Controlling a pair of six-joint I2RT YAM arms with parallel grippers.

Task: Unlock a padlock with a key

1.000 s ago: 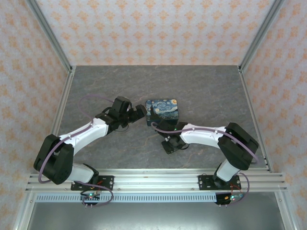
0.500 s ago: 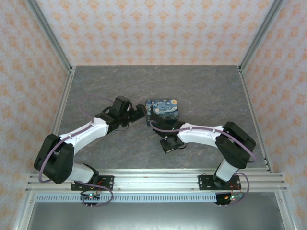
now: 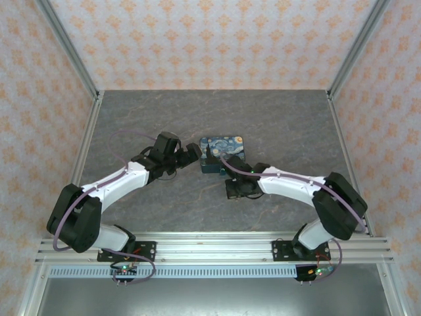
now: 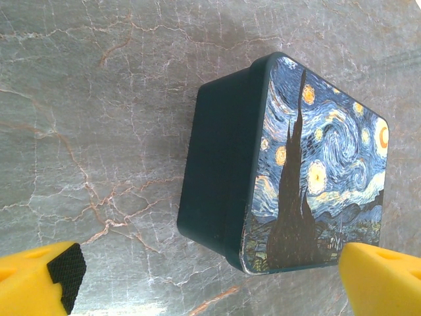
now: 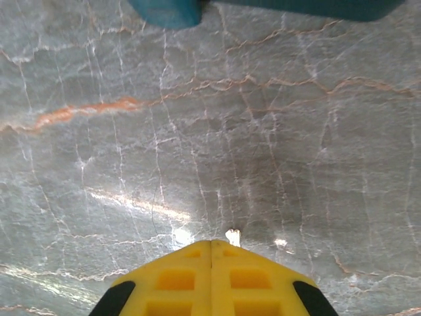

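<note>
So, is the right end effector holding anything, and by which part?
The right end effector is shut on the key; only a pale tip pokes out, the gripped part is hidden.

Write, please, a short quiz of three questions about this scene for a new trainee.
1. True or false: the right gripper is wide open.
2. What pokes out beyond the closed tips of the right gripper? A) a tiny pale key B) a red pen C) a rubber band
3. Which gripper is open and faces the blue box with night-sky print?
Key: 1 false; 2 A; 3 the left gripper.
</note>
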